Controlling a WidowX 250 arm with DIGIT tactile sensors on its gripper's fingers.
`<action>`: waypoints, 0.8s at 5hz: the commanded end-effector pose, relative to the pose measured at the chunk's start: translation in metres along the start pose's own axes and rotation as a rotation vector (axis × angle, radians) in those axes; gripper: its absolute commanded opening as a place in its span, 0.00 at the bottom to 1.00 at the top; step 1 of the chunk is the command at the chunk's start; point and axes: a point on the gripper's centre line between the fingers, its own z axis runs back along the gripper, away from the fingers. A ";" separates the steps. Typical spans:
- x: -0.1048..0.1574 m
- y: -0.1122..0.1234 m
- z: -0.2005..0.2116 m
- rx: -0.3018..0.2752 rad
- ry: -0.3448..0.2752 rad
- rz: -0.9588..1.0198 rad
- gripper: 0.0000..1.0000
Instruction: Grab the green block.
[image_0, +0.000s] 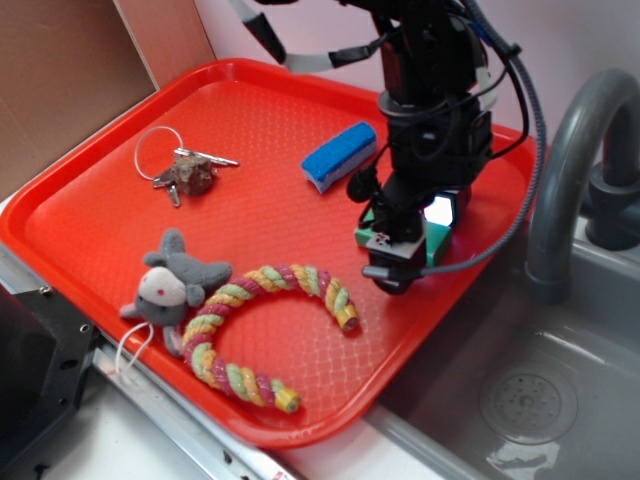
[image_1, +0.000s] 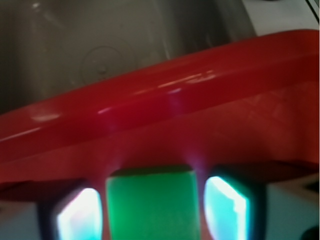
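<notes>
The green block (image_1: 152, 207) lies flat on the red tray (image_0: 270, 215) near its right rim, by the sink. In the wrist view it fills the space between my two glowing fingers (image_1: 80, 215), with a thin strip of red showing on each side. My gripper (image_1: 152, 200) is open and lowered around it, jaws just short of its sides. From the exterior view the gripper (image_0: 405, 240) covers most of the block (image_0: 437, 247); only its green edges show.
On the tray are a blue-and-white sponge (image_0: 340, 155) just left of the gripper, keys (image_0: 185, 170), a grey plush mouse (image_0: 170, 285) and a rope ring (image_0: 265, 320). A sink (image_0: 530, 400) and faucet (image_0: 570, 170) stand right; cardboard (image_0: 60, 80) is at the back left.
</notes>
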 end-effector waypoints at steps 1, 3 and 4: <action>0.013 -0.039 -0.014 0.035 0.105 -0.010 0.00; -0.014 -0.022 0.028 0.071 0.017 0.291 0.00; -0.047 -0.006 0.079 0.090 -0.077 0.533 0.00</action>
